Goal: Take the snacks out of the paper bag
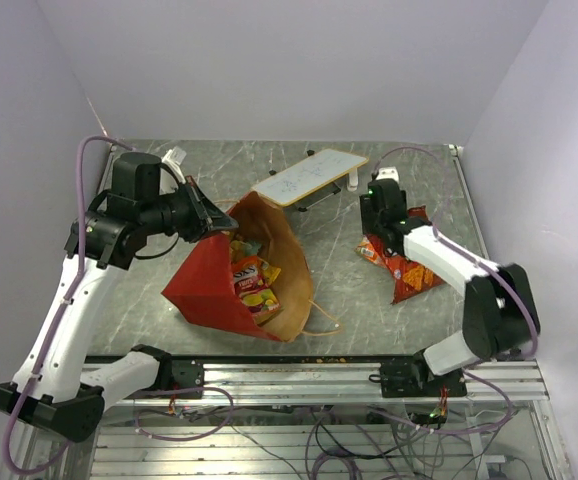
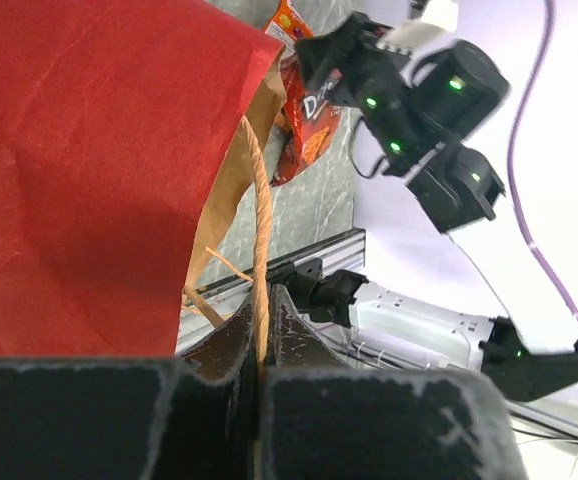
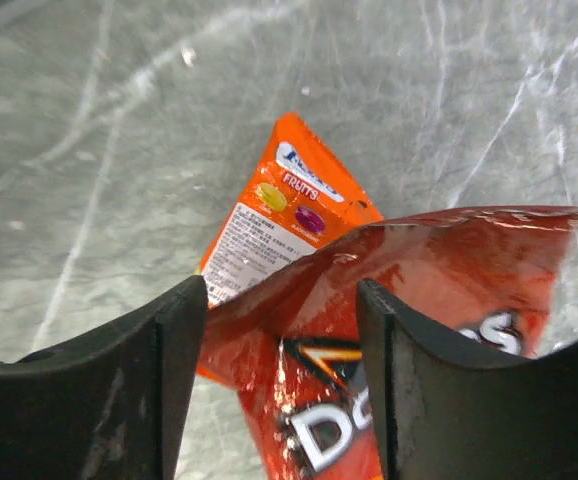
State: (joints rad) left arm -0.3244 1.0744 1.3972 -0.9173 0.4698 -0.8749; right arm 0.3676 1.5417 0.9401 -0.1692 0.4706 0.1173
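Note:
The paper bag (image 1: 207, 285) lies tipped on the table, red outside, its brown mouth facing right. Several snacks (image 1: 254, 287) show inside it. My left gripper (image 2: 260, 300) is shut on the bag's string handle (image 2: 260, 215) and holds the upper rim up; in the top view this gripper (image 1: 219, 222) is at the bag's top left edge. My right gripper (image 3: 281, 290) is open, and the top edge of a red Doritos bag (image 3: 419, 290) stands between its fingers. An orange fruit candy pack (image 3: 281, 205) lies under that bag. Both packets rest on the table right of the paper bag, the Doritos bag (image 1: 411, 272) nearer the front.
A flat white board (image 1: 309, 175) with a tan edge lies at the back centre. The bag's second string handle (image 1: 324, 320) loops onto the table near the metal front rail (image 1: 309, 375). Walls close the table on both sides.

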